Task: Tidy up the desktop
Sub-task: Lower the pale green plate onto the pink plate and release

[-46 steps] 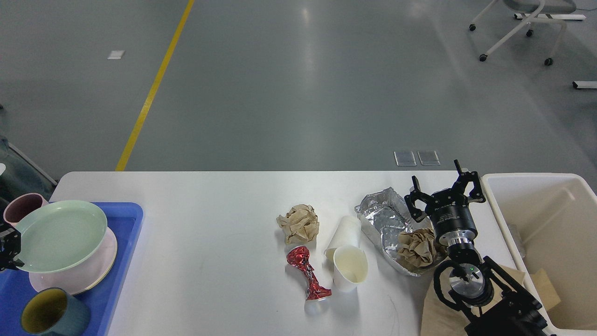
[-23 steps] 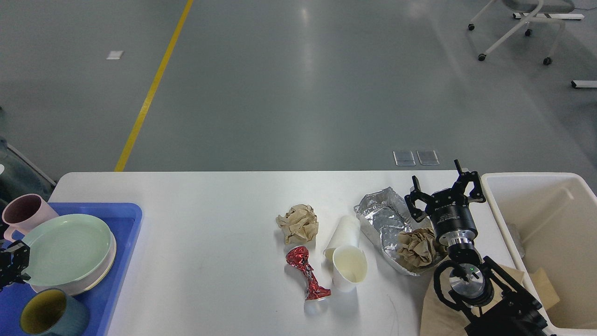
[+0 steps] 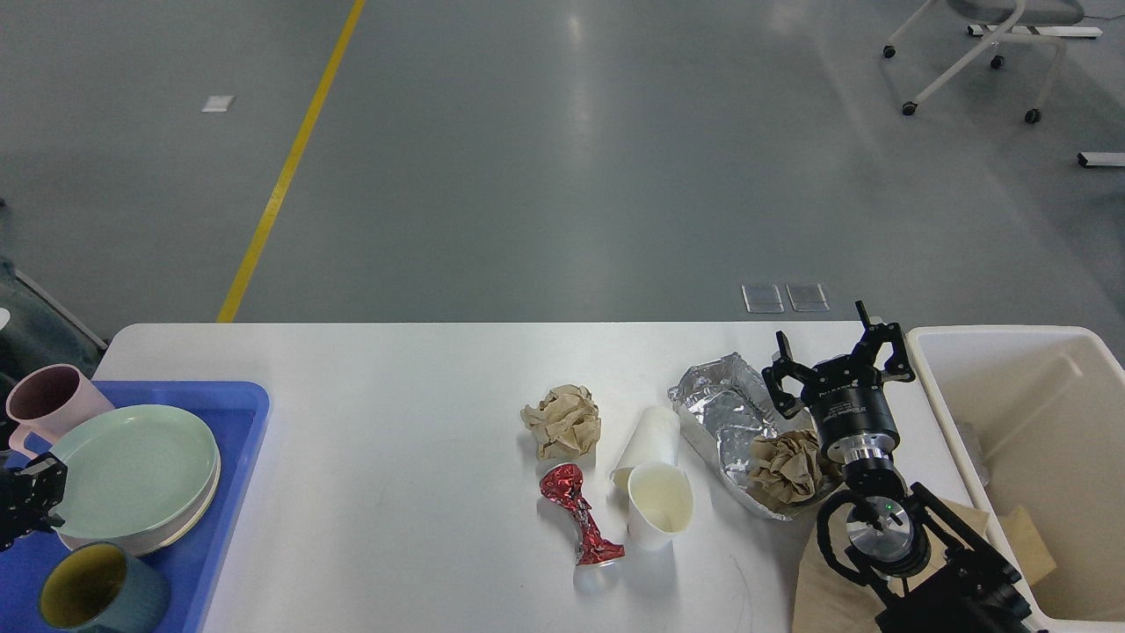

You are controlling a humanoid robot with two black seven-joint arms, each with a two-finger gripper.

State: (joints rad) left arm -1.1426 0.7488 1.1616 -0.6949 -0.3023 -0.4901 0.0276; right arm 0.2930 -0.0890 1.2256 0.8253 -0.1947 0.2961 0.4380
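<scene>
The white desktop carries litter in its middle and right part: a crumpled brown paper ball, a crushed red can, a white paper cup with a second cup lying behind it, and a crumpled foil tray holding another brown paper wad. My right gripper stands open just right of the foil tray, nothing between its fingers. My left gripper sits at the left rim of a green plate; its fingers are too dark to tell apart.
A blue tray at the left holds the plate stack, a pink mug and a dark teal mug. A cream bin stands at the right edge. Brown paper lies under my right arm.
The green plate, tilted and raised a second ago, has come down flat onto the plate stack, and my left gripper shifted with it. The right arm has stayed still.
</scene>
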